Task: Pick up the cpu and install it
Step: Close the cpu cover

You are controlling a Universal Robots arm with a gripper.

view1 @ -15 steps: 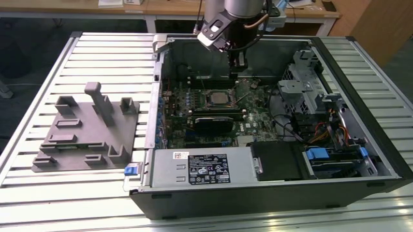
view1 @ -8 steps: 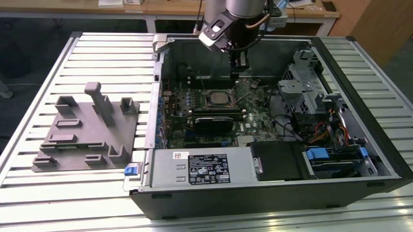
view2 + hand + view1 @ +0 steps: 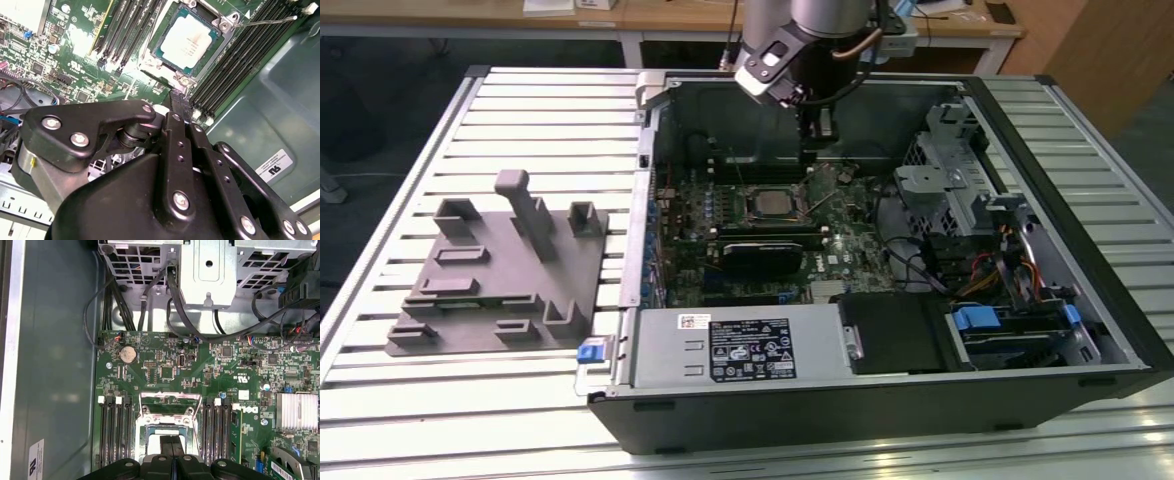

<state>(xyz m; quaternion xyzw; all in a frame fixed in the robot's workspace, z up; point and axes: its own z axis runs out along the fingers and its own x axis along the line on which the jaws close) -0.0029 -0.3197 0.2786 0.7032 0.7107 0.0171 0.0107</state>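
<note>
One grey fixture (image 3: 494, 270) is seen on the slatted table (image 3: 547, 120) at the exterior view's left, at nine o'clock of the open computer case (image 3: 854, 410). Within the case a green board (image 3: 847, 245) is laid flat, and the cpu (image 3: 771, 205) is seated in the socket (image 3: 740, 203) near the board's middle. A silver box (image 3: 734, 345) is fitted at six o'clock of it. The gripper (image 3: 817, 140) is held at one o'clock of the cpu, apart from it. In the second wrist view the cpu (image 3: 190, 40) is shown whole within its metal frame, and the gripper (image 3: 179, 99) is drawn together on nothing. In the first wrist view the cpu (image 3: 154, 432) is partly hidden by the fingertips (image 3: 165, 445).
</note>
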